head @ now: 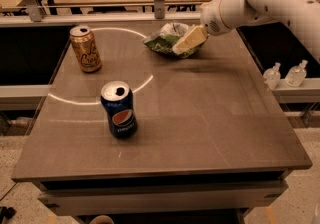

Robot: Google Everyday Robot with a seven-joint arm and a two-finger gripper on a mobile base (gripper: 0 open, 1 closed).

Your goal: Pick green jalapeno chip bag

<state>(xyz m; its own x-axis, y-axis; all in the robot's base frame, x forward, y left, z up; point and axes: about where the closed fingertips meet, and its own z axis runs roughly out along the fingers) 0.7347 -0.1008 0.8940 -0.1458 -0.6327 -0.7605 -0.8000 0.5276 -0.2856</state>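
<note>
Here the gripper (189,39) is at the green jalapeno chip bag (165,44) — grip unclear; the Pepsi can (119,110) stands well apart.

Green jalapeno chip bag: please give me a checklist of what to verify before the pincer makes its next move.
1. Pincer is at the right side of the green jalapeno chip bag: ok.
2. Hold on the bag is secure: cannot tell.
3. Bag is clear of the table: cannot tell.
4. Gold can stands apart from the bag, to its left: ok.
5. Blue Pepsi can is upright, nearer the camera and away from the arm: ok.
</note>
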